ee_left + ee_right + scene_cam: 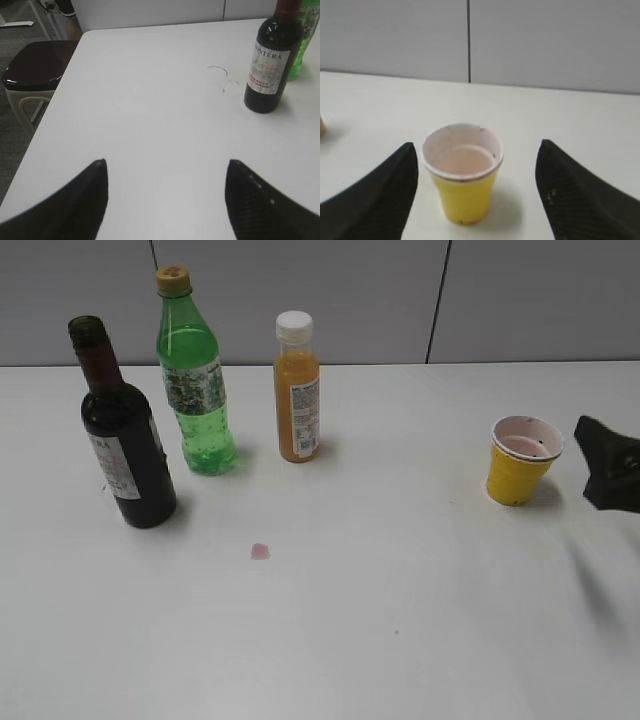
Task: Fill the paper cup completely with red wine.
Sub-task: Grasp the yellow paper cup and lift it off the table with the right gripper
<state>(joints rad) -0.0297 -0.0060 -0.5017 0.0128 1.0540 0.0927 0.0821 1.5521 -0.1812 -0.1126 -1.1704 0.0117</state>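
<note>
paper cup (463, 172) upright, empty, in front of wide right gripper (476, 150) jaws

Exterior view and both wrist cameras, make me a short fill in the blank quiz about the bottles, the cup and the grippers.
1. The paper cup is colored ____ on the outside.
2. The wine bottle has no ____ on its neck.
3. The right gripper is open with the ____ in front of its fingers.
4. The left gripper is ____ and holds nothing.

Missing words: yellow; cap; paper cup; open
</note>
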